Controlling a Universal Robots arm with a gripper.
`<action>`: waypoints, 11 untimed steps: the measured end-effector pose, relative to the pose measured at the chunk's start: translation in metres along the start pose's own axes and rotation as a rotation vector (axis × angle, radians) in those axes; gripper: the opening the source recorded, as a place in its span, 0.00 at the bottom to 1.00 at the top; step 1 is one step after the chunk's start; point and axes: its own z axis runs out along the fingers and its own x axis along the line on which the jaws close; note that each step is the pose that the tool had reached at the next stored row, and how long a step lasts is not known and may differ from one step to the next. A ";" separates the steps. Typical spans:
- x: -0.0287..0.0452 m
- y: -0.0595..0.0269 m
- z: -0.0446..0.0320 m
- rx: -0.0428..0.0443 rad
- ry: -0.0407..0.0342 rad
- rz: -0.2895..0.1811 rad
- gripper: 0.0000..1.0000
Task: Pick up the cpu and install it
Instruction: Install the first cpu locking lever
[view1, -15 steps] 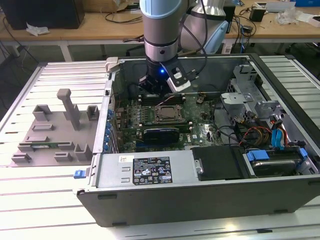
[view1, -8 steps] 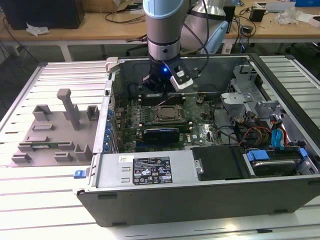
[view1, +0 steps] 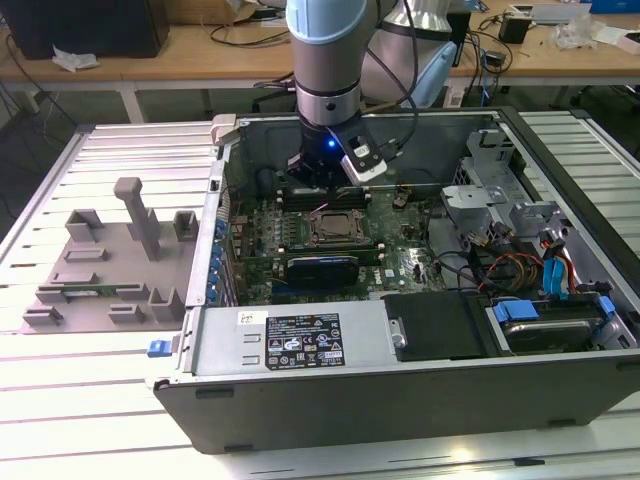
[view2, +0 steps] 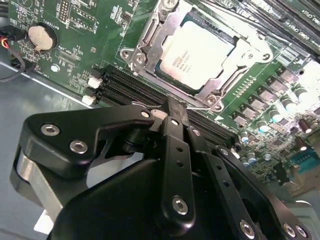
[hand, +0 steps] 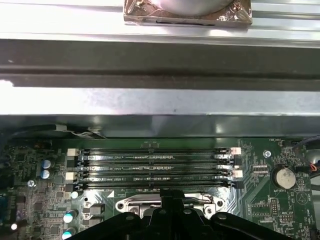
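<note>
My gripper (view2: 172, 106) hung just beside the socket frame (view2: 142, 42), pinched together and empty. The cpu (view2: 197, 52) lay flat inside that frame. I judged it light, stiff, slick-topped and fragile underneath, best gripped by opposite edges.

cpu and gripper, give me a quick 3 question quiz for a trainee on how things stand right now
1. True or false: the cpu lies in the socket.
2. The gripper hangs over: A) a sink B) the motherboard C) a plate.
3. How many memory slots run beside the socket?
Key: 1 true; 2 B; 3 four.
</note>
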 end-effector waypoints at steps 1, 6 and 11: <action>0.0001 0.0009 0.0015 -0.0002 -0.0024 -0.001 0.11; 0.0004 0.0057 0.0054 -0.0002 -0.0042 0.000 0.11; 0.0006 0.0055 0.0083 0.0013 -0.0247 -0.004 0.11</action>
